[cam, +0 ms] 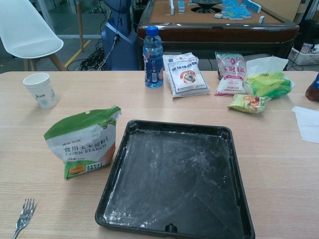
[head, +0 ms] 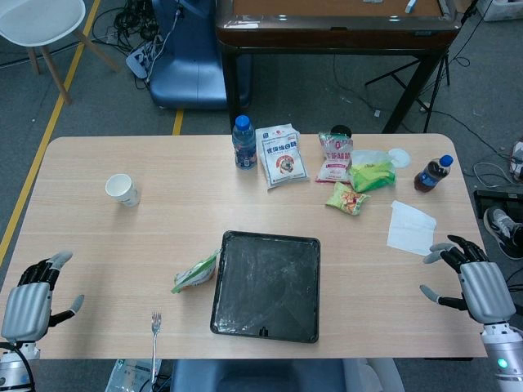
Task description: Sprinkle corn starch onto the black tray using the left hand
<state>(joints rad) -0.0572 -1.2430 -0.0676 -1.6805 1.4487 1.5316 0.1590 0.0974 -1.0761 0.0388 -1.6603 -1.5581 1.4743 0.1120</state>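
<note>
Corn starch bag (cam: 84, 142): upright on worktop (head: 106, 245), just left of black tray (head: 266, 285); my left hand (head: 31, 298) and right hand (head: 476, 283): both released, empty

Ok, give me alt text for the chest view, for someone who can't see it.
A black tray dusted with white powder sits on a wooden table, with an upright green and white corn starch bag just to its left. A fork, paper cup, water bottle and food packets surround them; no robot hand shows.
</note>
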